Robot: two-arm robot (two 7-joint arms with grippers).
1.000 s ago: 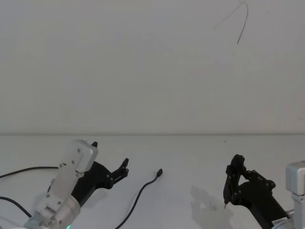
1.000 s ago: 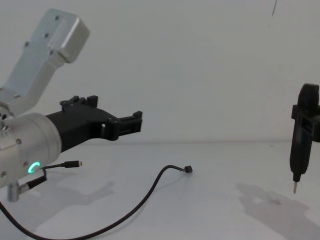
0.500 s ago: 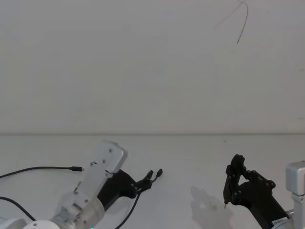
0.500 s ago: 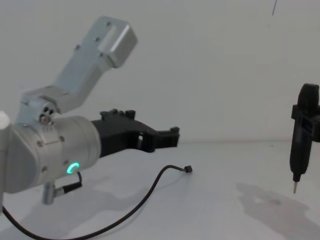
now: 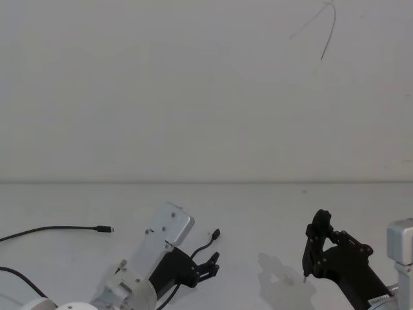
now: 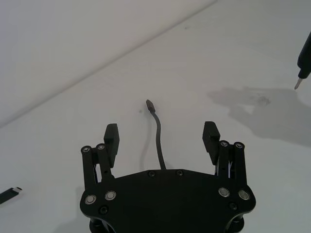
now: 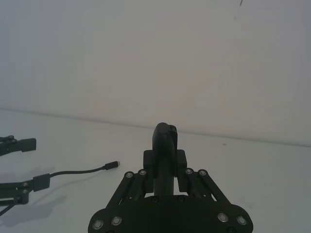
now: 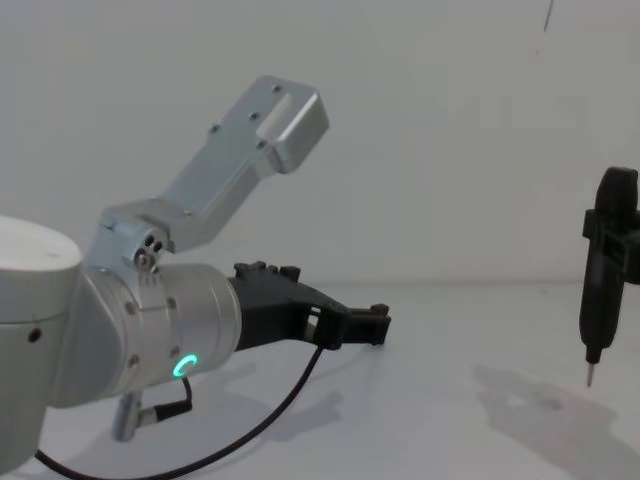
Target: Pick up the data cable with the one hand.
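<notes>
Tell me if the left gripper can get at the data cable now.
Likely yes: the open left gripper straddles the data cable near its plug, nothing between; the right gripper holds a pen-shaped tool aside.

Plain white wall (image 5: 161,84), white tabletop (image 5: 258,206), thin dark mark (image 5: 329,39) high up

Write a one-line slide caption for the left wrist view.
Left gripper, jaws open, lined up on the data cable lying on the white table.
</notes>
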